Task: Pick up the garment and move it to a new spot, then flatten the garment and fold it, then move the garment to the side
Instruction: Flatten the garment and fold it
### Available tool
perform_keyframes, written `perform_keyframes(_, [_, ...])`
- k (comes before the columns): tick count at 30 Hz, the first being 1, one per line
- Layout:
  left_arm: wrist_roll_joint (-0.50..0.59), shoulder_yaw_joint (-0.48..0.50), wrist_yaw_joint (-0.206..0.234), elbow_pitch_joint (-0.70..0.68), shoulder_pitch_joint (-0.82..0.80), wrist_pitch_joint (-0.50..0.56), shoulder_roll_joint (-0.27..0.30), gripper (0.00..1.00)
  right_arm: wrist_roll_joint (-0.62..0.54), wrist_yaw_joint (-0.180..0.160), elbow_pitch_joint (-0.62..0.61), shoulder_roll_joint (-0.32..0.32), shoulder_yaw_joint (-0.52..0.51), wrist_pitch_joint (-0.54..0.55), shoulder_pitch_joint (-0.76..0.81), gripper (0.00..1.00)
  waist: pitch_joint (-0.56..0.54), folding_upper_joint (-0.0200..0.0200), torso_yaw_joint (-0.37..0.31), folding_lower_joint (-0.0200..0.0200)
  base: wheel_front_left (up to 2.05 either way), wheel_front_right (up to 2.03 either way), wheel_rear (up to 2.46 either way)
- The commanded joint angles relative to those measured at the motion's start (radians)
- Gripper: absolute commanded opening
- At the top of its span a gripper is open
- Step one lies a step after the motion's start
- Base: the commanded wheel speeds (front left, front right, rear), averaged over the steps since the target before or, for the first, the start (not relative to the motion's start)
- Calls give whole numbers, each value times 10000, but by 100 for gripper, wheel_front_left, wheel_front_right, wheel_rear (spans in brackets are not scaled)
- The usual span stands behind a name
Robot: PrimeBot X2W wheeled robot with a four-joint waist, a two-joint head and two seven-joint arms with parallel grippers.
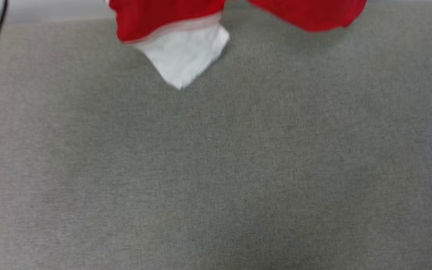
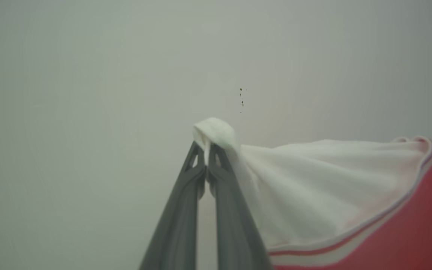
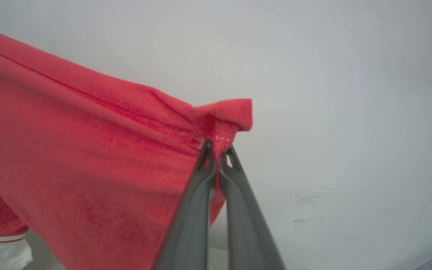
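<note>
- Head view: the garment [image 1: 156, 18] stretches left to right above the grey surface [image 1: 216, 168], its white sleeve [image 1: 184, 52] corner pointing down the view.
- Left gripper [image 2: 205, 150] is clamped on white sleeve cloth.
- Right gripper [image 3: 219, 150] is clamped on a red edge.

The left gripper [image 2: 205, 148] has two long, smooth fingers of matte dark grey, broad at the base and tapering to slim tips. Each finger has a small triangular opening just below its tip. The right gripper [image 3: 219, 149] is built alike, with the same dark grey, narrowing shape and triangular cut-outs near the tips.
</note>
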Motion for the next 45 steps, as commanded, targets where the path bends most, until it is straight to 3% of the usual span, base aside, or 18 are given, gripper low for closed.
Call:
perform_keyframes(1, [46,46,25,122,-288,-20,139,0,-84,-21,86,-35,-31,-111,-271,0,778,-1,-189,0,0,0,0])
perform_keyframes(9, [197,88,45,481,-2088,-304,181,0,22,-21,273,72,107,-1011,-1992,0,2333,-1,-312,0,0,0,0])
perform_keyframes(17, [230,-83,-142,1063,-2837,-565,-5,0,184,-19,741,194,650,-1708,-2891,0,3298,-1,-290,0,0,0,0])
perform_keyframes(30, [-345,-148,-608,2365,-1788,-1037,-431,0,909,-18,1769,467,1989,-2280,-2401,0,3430,-1,-63,0,0,0,0])
perform_keyframes(38, [-1016,21,-853,2359,981,-1341,-365,0,1917,-16,1715,301,3150,-2284,-309,0,2223,-1,75,0,0,0,0])
perform_keyframes(45, [-1632,412,-623,1111,5157,-1408,-259,0,2909,-18,1297,-29,3769,-2477,2583,0,667,-1,208,0,0,0,0])
